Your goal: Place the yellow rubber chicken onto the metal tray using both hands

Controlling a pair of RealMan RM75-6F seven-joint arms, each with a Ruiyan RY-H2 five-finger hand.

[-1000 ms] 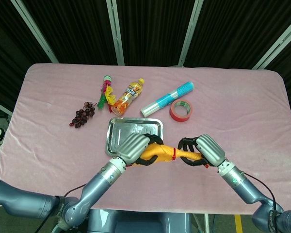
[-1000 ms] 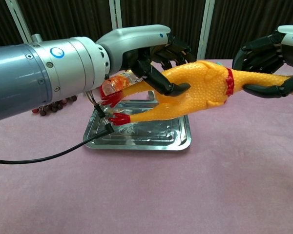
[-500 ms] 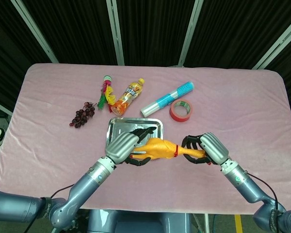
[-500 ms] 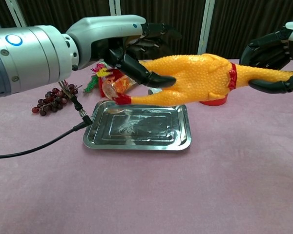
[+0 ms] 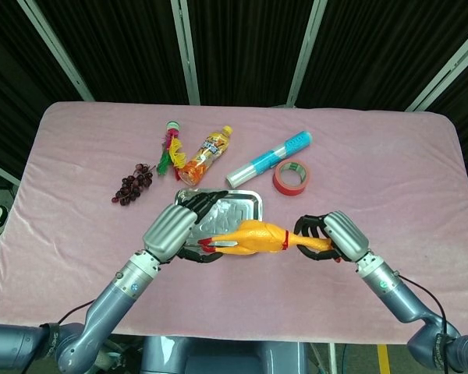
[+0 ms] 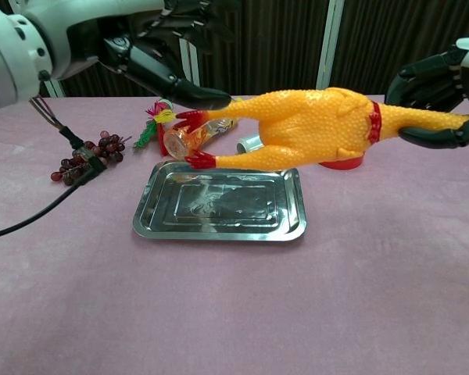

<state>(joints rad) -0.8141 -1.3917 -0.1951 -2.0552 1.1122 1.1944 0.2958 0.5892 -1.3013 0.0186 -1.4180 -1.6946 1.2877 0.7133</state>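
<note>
the left hand (image 5: 171, 227) has slid back off the body of the yellow rubber chicken (image 5: 253, 234) over the last second, its fingers now spread and only near or grazing the red feet, while the right hand (image 5: 331, 238) stays clamped around the neck, holding the toy level in the air above the near right edge of the metal tray (image 6: 219, 208). by the look of it the load now hangs mainly from one hand, the left having let go on purpose. whether the left fingertips actually touch the feet cannot be made out, and the chicken's head is hidden inside the right hand.
</note>
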